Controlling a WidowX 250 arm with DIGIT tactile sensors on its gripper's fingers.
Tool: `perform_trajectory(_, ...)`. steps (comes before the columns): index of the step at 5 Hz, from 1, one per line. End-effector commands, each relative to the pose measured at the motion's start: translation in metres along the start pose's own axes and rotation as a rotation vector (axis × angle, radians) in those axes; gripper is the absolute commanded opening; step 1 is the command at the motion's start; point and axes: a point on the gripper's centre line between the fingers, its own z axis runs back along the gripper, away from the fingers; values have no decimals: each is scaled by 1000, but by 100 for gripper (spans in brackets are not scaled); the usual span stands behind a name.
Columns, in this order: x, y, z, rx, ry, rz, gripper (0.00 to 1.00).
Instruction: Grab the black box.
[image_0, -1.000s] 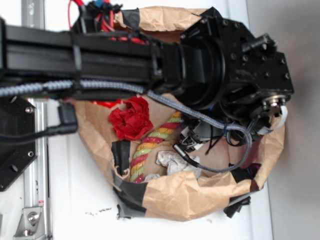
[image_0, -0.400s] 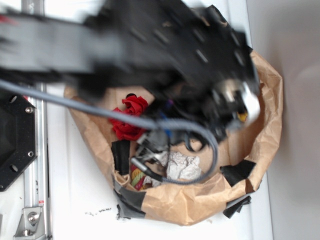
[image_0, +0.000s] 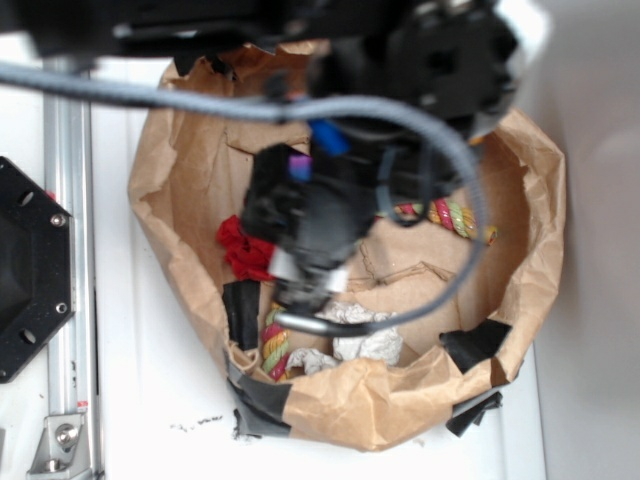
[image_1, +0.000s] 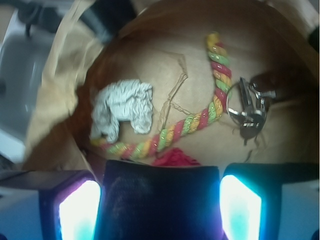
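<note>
Wrist view: black box (image_1: 160, 200) seen clamped between claw (image_1: 160, 212) pads; rope (image_1: 192, 120), white paper wad (image_1: 122, 107), keys (image_1: 247, 112) seen beyond.

Even daylight fills the exterior view, but the arm (image_0: 330, 200) is smeared with blur; the wrist view is soft, with glaring fingertip lights (image_1: 80, 210).

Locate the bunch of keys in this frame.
In the wrist view the keys lie on the floor of the paper bag at right, right beside the striped rope, opposite the crumpled white paper at left.
</note>
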Motion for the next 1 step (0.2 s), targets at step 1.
perform_trajectory(1,25,-14,11,20,-81,118,0)
